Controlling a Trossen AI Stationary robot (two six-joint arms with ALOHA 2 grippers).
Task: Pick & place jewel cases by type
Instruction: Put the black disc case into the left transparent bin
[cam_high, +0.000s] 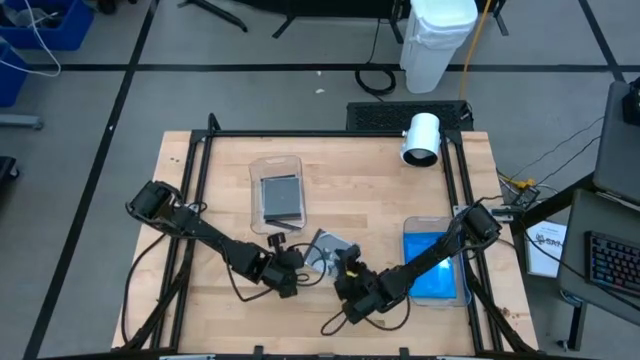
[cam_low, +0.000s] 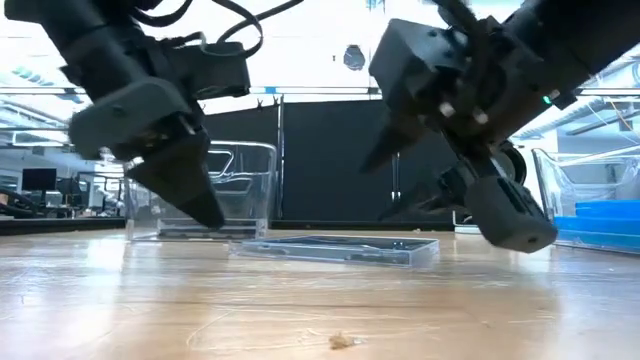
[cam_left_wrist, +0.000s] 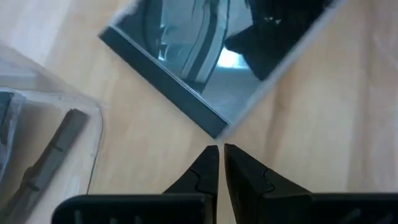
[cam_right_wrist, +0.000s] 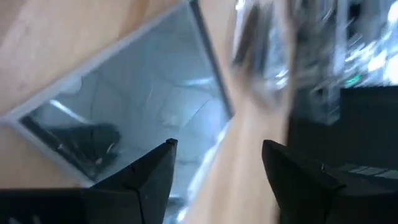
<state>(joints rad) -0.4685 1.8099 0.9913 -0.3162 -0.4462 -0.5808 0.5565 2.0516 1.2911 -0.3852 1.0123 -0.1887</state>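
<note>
A grey jewel case with a clear front (cam_high: 330, 250) (cam_low: 335, 249) lies flat on the wooden table between my two grippers. My left gripper (cam_high: 298, 266) (cam_left_wrist: 219, 151) is shut. Its tips point at the case's near corner (cam_left_wrist: 216, 129) and stand a small gap short of it. My right gripper (cam_high: 349, 273) (cam_right_wrist: 217, 149) is open and hovers above the case's other side (cam_right_wrist: 143, 118), raised off it in the low view (cam_low: 450, 190). Dark grey cases (cam_high: 281, 197) lie in the left clear tub (cam_high: 262, 165). Blue cases (cam_high: 435, 270) lie in the right clear tub (cam_high: 410, 225).
A white cylindrical device (cam_high: 422, 138) sits at the table's far edge. A black frame rail (cam_high: 200, 190) runs along the table's left side, and another runs along its right side. The left tub (cam_low: 240, 185) stands just behind my left gripper. Bare wood lies along the near edge (cam_high: 250, 320).
</note>
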